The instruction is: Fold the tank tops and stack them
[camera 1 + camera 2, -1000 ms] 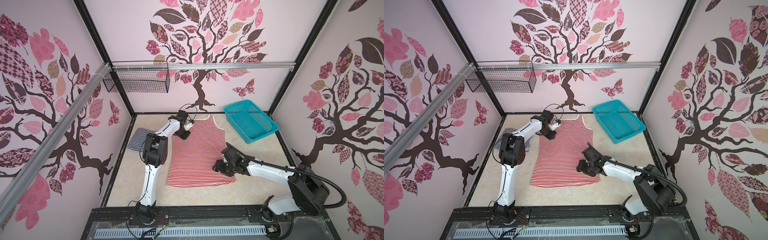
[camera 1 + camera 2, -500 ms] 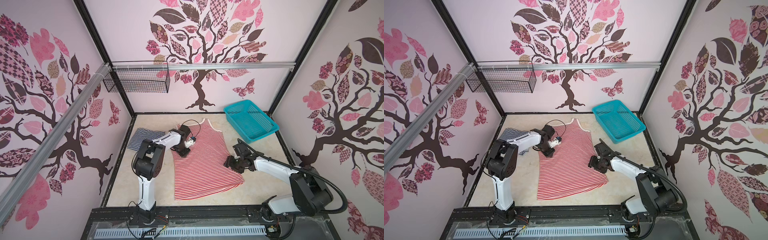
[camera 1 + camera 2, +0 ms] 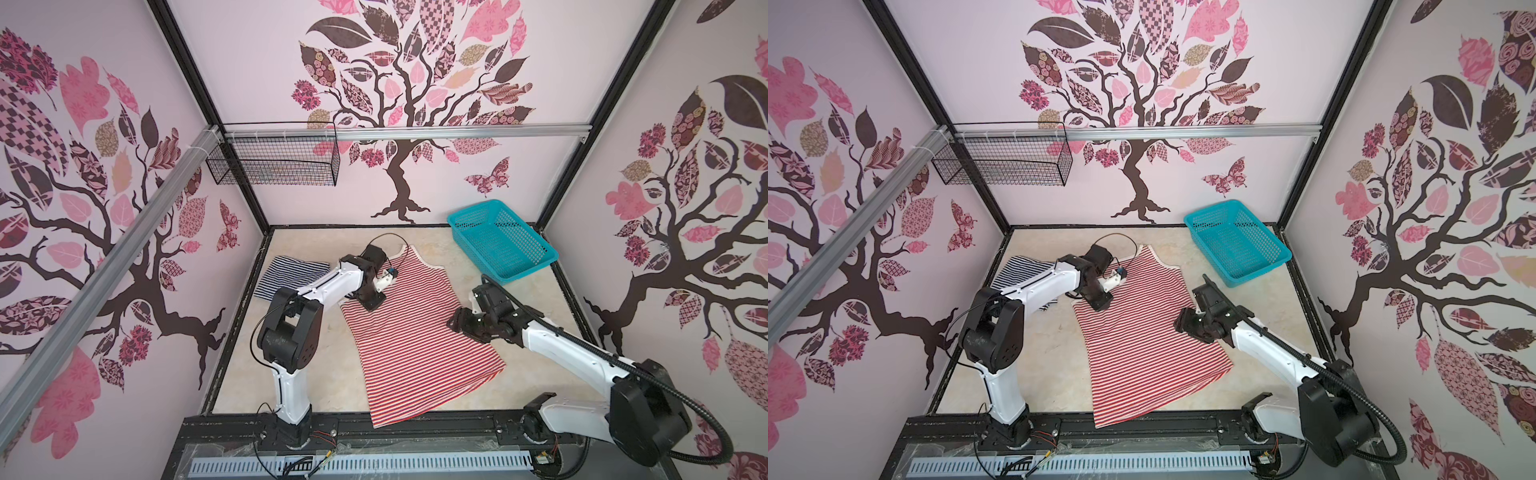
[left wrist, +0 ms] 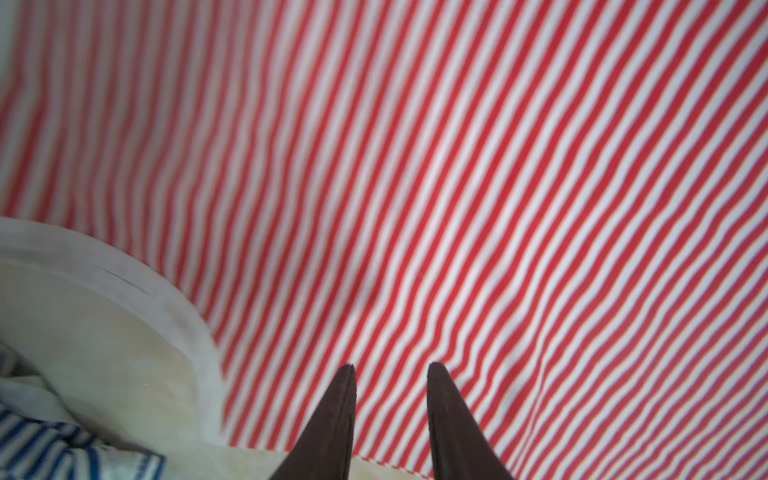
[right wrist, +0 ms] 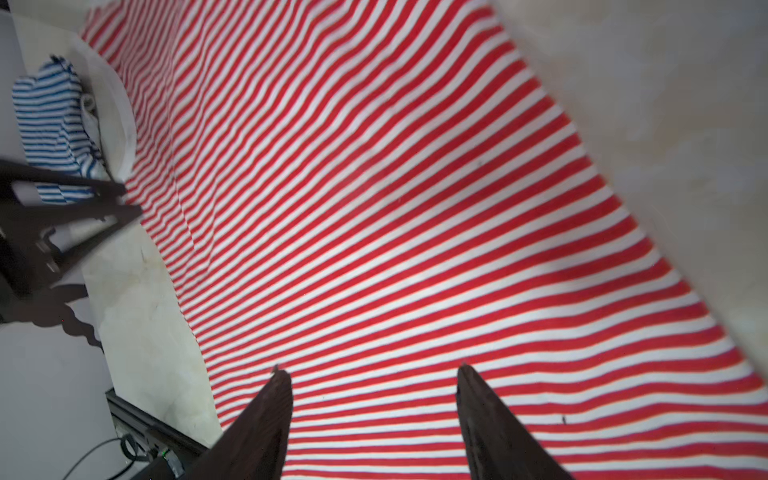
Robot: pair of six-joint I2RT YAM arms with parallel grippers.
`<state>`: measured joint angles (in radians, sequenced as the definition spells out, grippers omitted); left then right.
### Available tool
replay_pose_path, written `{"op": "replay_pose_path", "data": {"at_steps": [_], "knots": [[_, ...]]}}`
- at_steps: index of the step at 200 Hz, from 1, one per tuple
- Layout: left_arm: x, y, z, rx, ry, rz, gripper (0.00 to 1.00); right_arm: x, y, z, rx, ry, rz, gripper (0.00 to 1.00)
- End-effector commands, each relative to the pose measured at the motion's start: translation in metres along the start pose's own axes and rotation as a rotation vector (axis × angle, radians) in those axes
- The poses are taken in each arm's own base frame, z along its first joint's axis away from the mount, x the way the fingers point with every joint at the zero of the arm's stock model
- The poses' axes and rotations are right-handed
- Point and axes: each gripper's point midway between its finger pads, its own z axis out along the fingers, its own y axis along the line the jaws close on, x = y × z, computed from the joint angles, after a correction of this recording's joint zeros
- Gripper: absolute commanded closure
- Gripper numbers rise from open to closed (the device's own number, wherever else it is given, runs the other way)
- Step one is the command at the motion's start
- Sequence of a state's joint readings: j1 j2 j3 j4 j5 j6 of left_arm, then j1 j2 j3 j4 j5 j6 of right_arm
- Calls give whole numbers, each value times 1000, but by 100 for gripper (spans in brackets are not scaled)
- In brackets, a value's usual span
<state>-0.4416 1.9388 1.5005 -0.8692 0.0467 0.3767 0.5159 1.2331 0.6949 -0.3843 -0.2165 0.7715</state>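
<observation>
The red-and-white striped sleeveless cloth tank top (image 3: 415, 340) lies spread flat and askew on the pale beige tabletop (image 3: 332, 390), with its straps toward the back wall and one hem corner lapping over the black front rail in both top views. The navy-and-white striped cloth tank top (image 3: 291, 272) lies folded at the far left of the table, partly hidden behind the left arm. The left gripper (image 4: 390, 365) is low over the red top's upper left side, just beside the pale armhole edging (image 4: 187, 324); its dark fingers stand slightly apart with only striped cloth showing between them. The right gripper (image 5: 370, 370) hangs over the top's right edge with its fingers spread wide, gripping nothing. A teal plastic mesh basket (image 3: 530, 268) stands in the far right corner.
</observation>
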Motion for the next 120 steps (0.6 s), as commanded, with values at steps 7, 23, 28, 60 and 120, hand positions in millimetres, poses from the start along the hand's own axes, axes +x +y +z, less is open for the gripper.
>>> {"op": "replay_pose_path", "data": {"at_steps": [7,23,28,60,120], "knots": [[-32,29,22,49,-19,-83,67,35,-20,13,44,60,57,35],[-41,38,34,55,-2,-92,68,46,-31,19,49,80,74,35],[-43,40,38,53,0,-91,68,48,-35,20,57,82,77,35],[-42,48,58,28,28,-88,68,52,-55,26,136,82,69,34],[9,35,64,7,105,-96,68,15,-91,37,299,67,102,33]]}}
